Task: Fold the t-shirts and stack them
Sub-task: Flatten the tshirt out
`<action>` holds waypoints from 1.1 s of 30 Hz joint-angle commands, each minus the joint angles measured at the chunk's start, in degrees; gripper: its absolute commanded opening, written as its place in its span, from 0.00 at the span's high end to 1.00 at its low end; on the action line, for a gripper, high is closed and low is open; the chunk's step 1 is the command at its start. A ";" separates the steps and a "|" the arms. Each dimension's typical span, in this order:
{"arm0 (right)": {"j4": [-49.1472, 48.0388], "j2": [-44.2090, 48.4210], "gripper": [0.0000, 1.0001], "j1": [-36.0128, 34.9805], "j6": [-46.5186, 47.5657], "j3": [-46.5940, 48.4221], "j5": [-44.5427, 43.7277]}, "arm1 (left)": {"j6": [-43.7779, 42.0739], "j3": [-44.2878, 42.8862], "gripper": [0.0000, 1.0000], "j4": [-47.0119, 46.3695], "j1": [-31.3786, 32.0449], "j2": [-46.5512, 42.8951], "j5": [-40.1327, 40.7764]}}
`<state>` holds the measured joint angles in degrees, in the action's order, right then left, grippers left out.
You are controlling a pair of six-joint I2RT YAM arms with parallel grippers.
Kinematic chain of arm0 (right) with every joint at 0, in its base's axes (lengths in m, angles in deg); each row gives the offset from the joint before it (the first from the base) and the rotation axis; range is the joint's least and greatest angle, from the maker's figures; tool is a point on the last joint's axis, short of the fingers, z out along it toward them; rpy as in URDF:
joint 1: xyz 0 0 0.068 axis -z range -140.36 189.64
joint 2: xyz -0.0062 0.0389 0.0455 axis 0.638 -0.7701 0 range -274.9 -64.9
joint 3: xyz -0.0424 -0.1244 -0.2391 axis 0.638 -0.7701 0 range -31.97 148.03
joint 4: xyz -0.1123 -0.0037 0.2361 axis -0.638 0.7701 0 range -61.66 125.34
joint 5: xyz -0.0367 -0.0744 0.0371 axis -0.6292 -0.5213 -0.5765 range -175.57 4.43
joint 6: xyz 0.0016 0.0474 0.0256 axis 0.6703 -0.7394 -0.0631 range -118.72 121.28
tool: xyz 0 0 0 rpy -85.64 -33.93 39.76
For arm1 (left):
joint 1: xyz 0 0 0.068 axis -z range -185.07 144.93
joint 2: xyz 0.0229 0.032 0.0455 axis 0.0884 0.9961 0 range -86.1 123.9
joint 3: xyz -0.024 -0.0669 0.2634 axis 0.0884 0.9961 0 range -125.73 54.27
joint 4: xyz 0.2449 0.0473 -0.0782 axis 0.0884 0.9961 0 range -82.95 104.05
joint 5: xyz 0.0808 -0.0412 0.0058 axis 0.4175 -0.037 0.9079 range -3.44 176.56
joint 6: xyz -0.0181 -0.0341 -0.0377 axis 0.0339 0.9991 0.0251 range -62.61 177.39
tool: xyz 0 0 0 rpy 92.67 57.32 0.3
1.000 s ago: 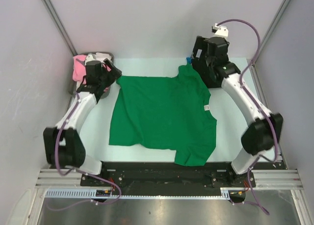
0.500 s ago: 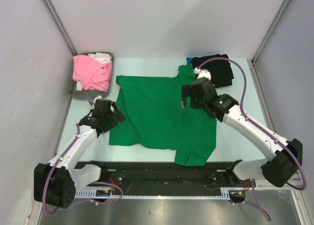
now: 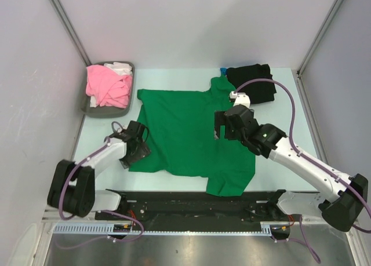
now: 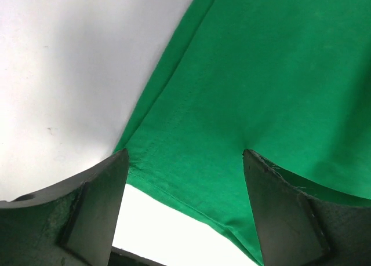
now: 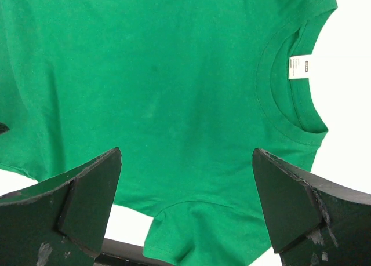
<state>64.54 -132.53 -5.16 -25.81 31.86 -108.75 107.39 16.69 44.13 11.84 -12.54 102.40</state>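
Presently both claws stand spread: left gripper (image 3: 137,150) at the lower-left corner of the green t-shirt (image 3: 179,133), right gripper (image 3: 223,126) over its chest.

Green tee (image 3: 185,133), white label (image 5: 298,67); pink tee (image 3: 104,86); black tee (image 3: 255,83)

You have the pale table (image 3: 174,79), a green t-shirt (image 3: 185,133) spread flat across its middle, a black t-shirt (image 3: 255,83) touching the green one's far right sleeve, a dark grey tray (image 3: 107,112) just off its far left corner.
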 commanded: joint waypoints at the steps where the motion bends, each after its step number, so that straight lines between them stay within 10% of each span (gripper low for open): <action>1: -1.14 4.17 0.00 -0.21 -1.21 -1.60 -1.34 | 3.00 -4.33 0.16 4.40 1.20 5.44 5.95; 15: -0.79 10.07 0.00 0.76 0.46 -2.22 0.15 | 11.96 -11.63 0.26 26.71 1.81 30.50 12.90; 33: 0.36 14.90 0.00 4.54 1.34 -3.89 2.70 | 15.04 -5.13 0.20 27.78 -8.81 21.89 10.54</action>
<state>64.94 -119.18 -1.29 -25.44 28.17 -106.78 122.43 3.75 65.83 8.82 5.75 107.23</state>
